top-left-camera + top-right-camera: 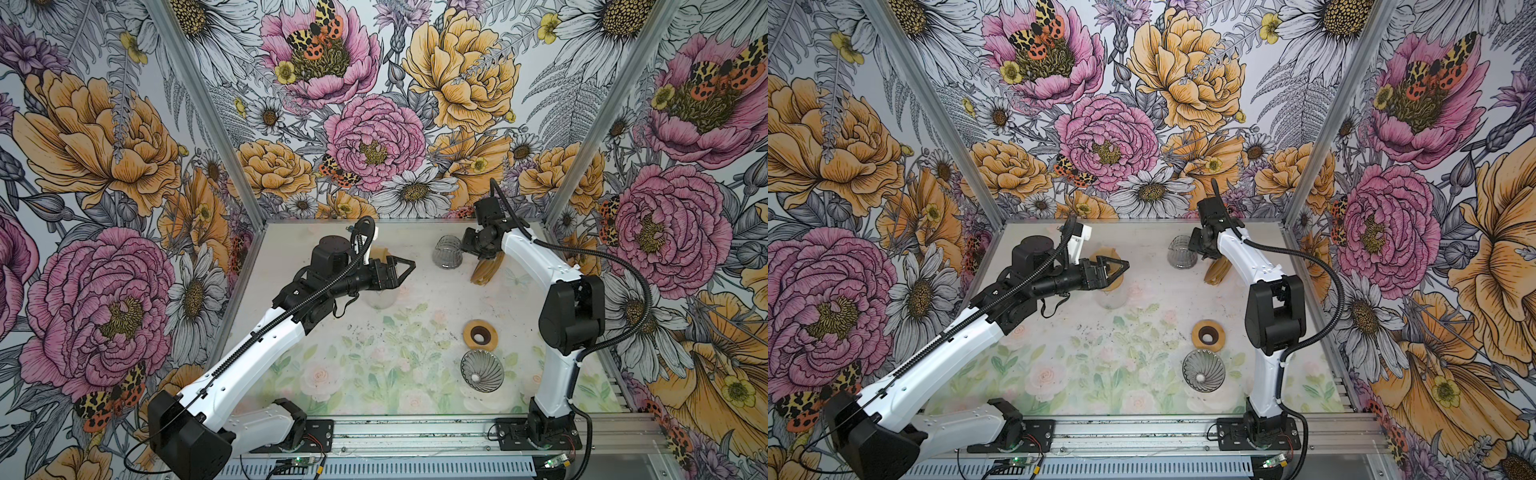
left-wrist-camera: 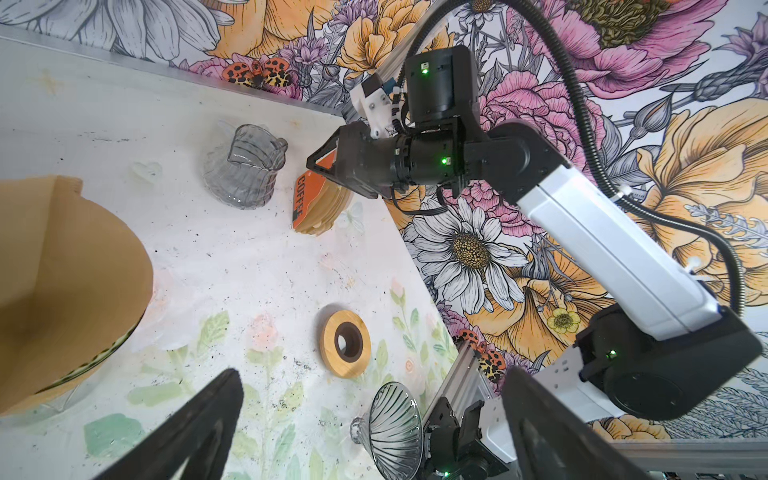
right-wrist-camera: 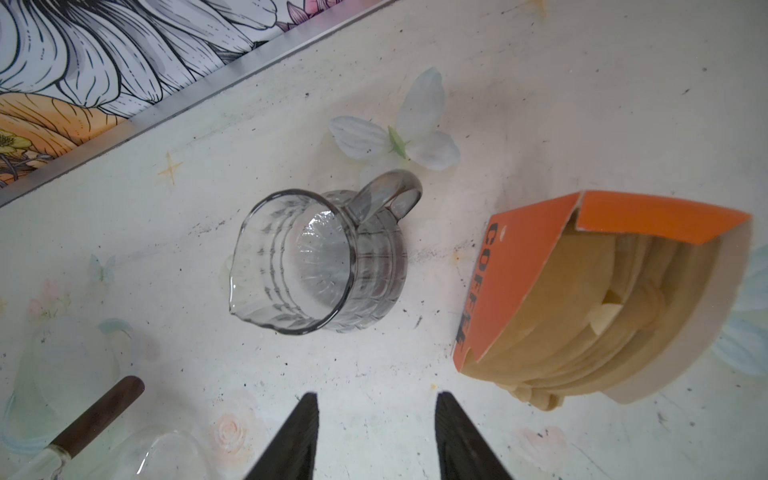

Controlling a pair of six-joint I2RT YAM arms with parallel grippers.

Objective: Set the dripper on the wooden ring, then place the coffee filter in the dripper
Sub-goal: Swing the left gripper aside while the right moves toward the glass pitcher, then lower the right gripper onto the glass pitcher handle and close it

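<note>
Filter [image 2: 62, 282], brown paper cone, sits mouth-up in clear glass dripper [image 1: 1112, 298] at far left-centre of table [image 1: 332, 374]. Paper stands well above the glass rim; whether it is pressed fully down, cannot tell.

Left gripper [image 1: 405, 268] hovers just beside and above the filter, jaws spread wide, nothing held. Right gripper [image 3: 376, 399] is over the far right, jaws partly apart, empty, between grey pitcher [image 3: 316, 262] and orange filter box [image 3: 532, 257], touching neither.

Judgement: placement looks basically done, the step in hand is clearing out. Do it well by keeping the jaws wide and lifting up and back toward the near left, so no finger clips the tall paper edge. The paper is light and would tip or pop out easily. If the cone leans, a gentle nudge on the rim should do, no squeeze.

Spare ribbed grey dripper [image 1: 482, 370] and wooden ring [image 1: 481, 333] lie near right, well apart from the action.

Tabletop is white with faded flower print and dark specks. Bold floral walls [image 1: 104, 145] close three sides; metal rail [image 1: 415, 434] at near edge carries both arm bases.
</note>
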